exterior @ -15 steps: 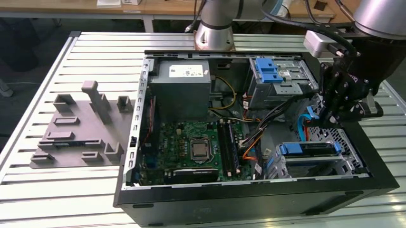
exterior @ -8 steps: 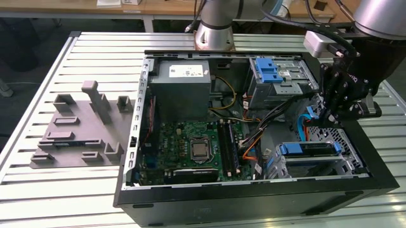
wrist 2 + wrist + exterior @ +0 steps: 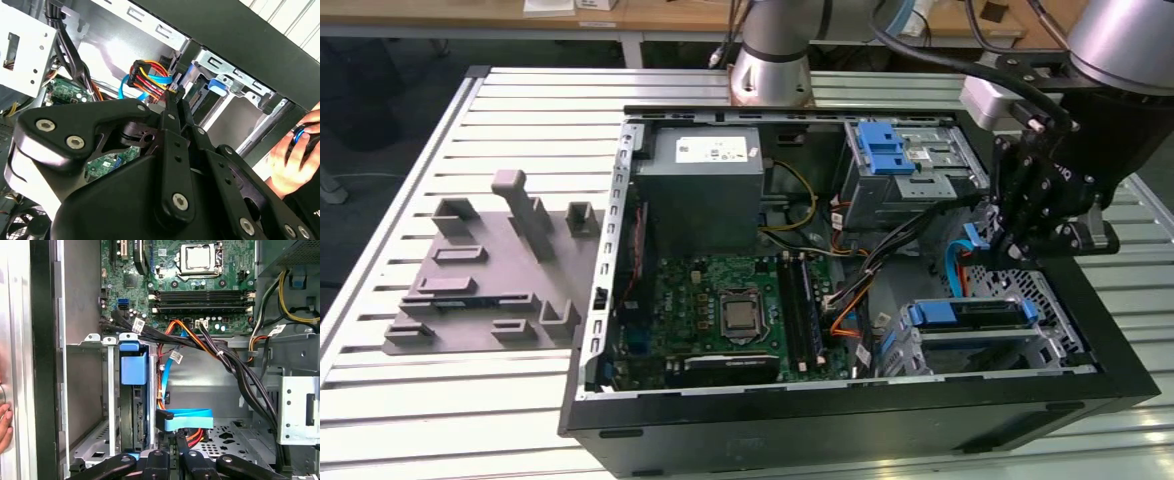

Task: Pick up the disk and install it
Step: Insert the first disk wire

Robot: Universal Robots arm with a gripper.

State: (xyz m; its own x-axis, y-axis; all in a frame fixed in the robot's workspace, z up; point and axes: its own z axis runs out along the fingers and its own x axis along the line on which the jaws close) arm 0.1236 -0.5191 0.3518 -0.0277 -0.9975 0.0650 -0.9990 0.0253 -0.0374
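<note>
First wrist view gives the clearest reading: the drive cage (image 3: 109,390) stands inside the open computer case (image 3: 42,365), and what looks like the disk (image 3: 136,412) sits on edge in its slot, between the cage's upright metal walls. Its blue pull tab (image 3: 133,365) is at the cage's mouth, the end that faces the motherboard (image 3: 200,295). The disk's long axis therefore runs along the cage walls, from the tab back into the cage. The gripper (image 3: 178,436) is not over that slot. It hangs just beside the cage, on the side away from the case's black outer wall, so the disk lies sideways from it across one cage wall, near but apart. Its two fingers are nearly closed, with nothing of the disk between them. Their tips are at a flat blue data cable (image 3: 187,419), and I cannot tell whether they touch it. In the second wrist view the gripper (image 3: 172,97) shows the same nearly closed pair, pointing at a bundle of coloured wires (image 3: 147,75) just outside the cage (image 3: 235,82). In the exterior view the gripper (image 3: 1003,252) hovers beyond the cage (image 3: 1047,295), with the disk (image 3: 965,313) in front of it and seemingly seated. A person's hand (image 3: 295,155) rests outside the case wall.
</note>
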